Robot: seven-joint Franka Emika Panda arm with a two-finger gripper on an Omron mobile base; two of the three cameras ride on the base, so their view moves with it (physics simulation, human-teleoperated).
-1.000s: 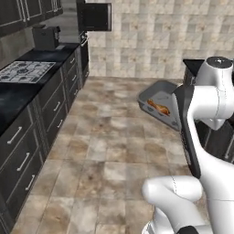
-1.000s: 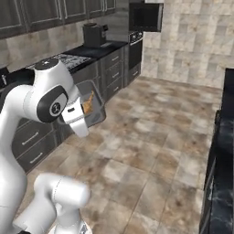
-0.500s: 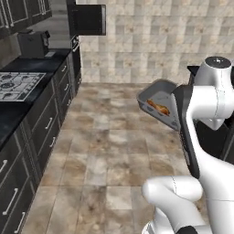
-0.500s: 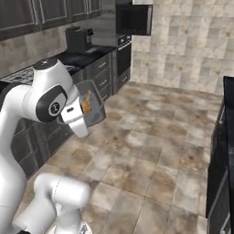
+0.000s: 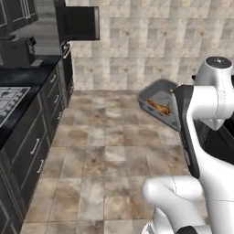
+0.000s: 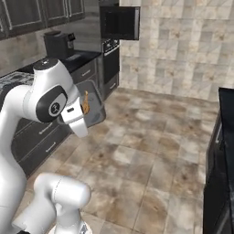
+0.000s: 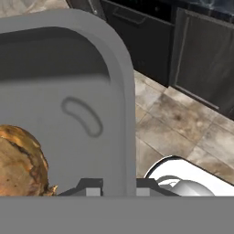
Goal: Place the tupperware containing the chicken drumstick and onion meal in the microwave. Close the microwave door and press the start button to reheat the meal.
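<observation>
Carrying is underway: our gripper [image 7: 118, 192] pinches the tupperware [image 5: 161, 104] by its rim, tilted above the floor. We haven't yet reached the far-left microwave [image 5: 78, 22]; loading, door and start button remain.

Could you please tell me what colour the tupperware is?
Grey; the tupperware shows best in the hand view.

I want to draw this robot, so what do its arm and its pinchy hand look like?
The arm is glossy white, made of fat rounded tubes with dark grey rings and caps at the joints. The gripper is small, with two dark grey fingertips. No cables show.
</observation>
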